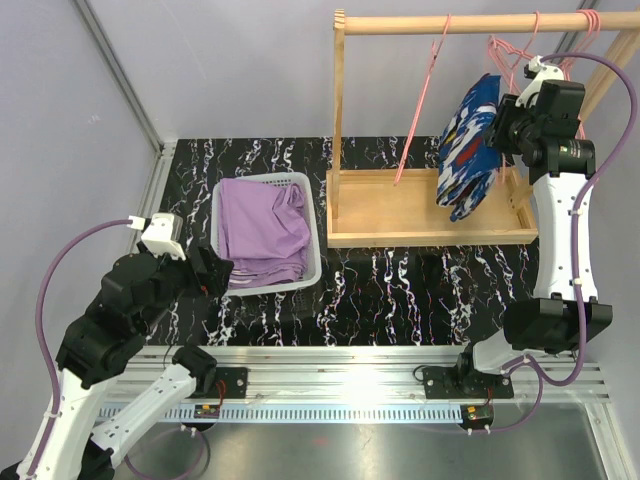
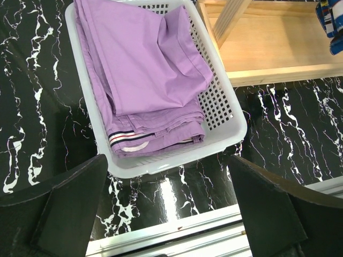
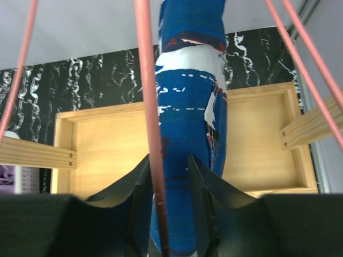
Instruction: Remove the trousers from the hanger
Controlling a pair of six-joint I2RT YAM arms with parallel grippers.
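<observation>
Blue trousers (image 1: 472, 148) hang folded over a pink hanger (image 1: 510, 52) on the rack (image 1: 340, 120) rail, at the rack's R end, lower part just above the rack's base tray. They tilt a bit, top toward the R arm.

R gripper (image 1: 505, 125) is up at the rack's R end, level w/ the upper half of the blue trousers (image 3: 193, 107). In the wrist view the R gripper (image 3: 167, 176) has fingers (image 3: 136, 187) set narrow, one each side of the cloth fold and the hanger wire (image 3: 150, 107) in front of it. Can't tell if they actually pinch the cloth or only bracket it.

A 2nd pink hanger (image 1: 425, 110) hangs bare nr the rack's middle, tip down toward the base tray.

Lilac trousers (image 1: 262, 232) lie folded in a white basket (image 1: 222, 215) just L of the rack, on the black marbled table (image 1: 400, 290). From the L wrist view the lilac trousers (image 2: 144, 69) have the striped waistband at the basket (image 2: 236, 120) end far from the rack's rail.

L gripper (image 1: 215, 272) hovers L of the rack, over the basket's near edge, touching nothing. L gripper (image 2: 169, 182) fingers (image 2: 75, 203) stand wide apart w/ nothing btwn them
</observation>
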